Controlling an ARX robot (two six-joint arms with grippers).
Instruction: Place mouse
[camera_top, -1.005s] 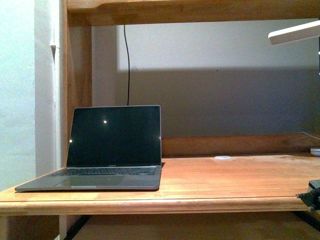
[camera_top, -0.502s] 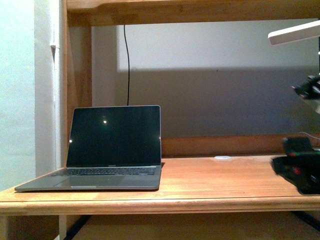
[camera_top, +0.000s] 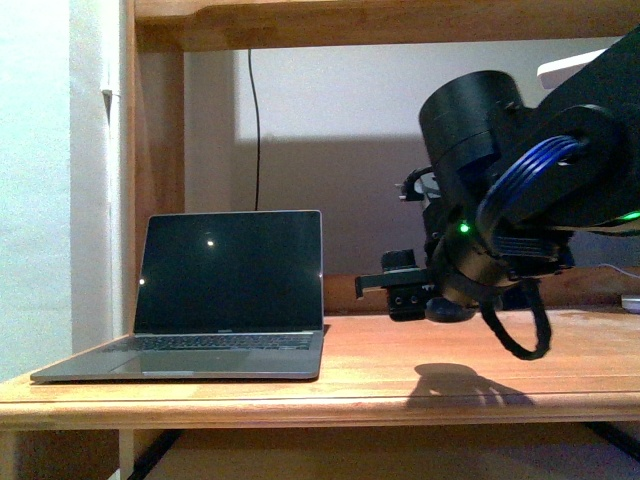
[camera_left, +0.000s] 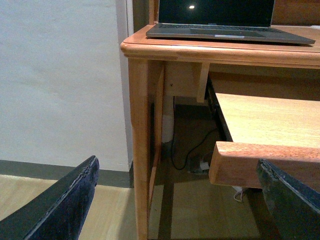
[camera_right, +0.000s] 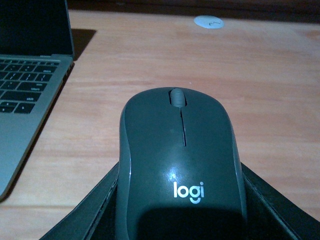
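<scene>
**Mouse pinched in your right gripper, over the desk**

Your right arm (camera_top: 520, 200) reaches in from the right across the wooden desk (camera_top: 370, 360). Its thick wrist joint is high and its tool end dips low toward the laptop (camera_top: 228, 290), casting a shadow on the wood just beneath. In the right wrist view, the right gripper (camera_right: 181, 205) has its black fingers (camera_right: 95, 210) pressed against both flanks of the mouse (camera_right: 180, 140). The scroll wheel points away, toward the small white disc (camera_right: 209, 21) at the back of the desk. The mouse is near the laptop's keyboard edge, on its right; you cannot tell whether it touches the wood. Your left gripper (camera_left: 176, 165) hangs low beside the desk leg (camera_left: 139, 150), below the desktop, with its fingers spread wide.
</scene>
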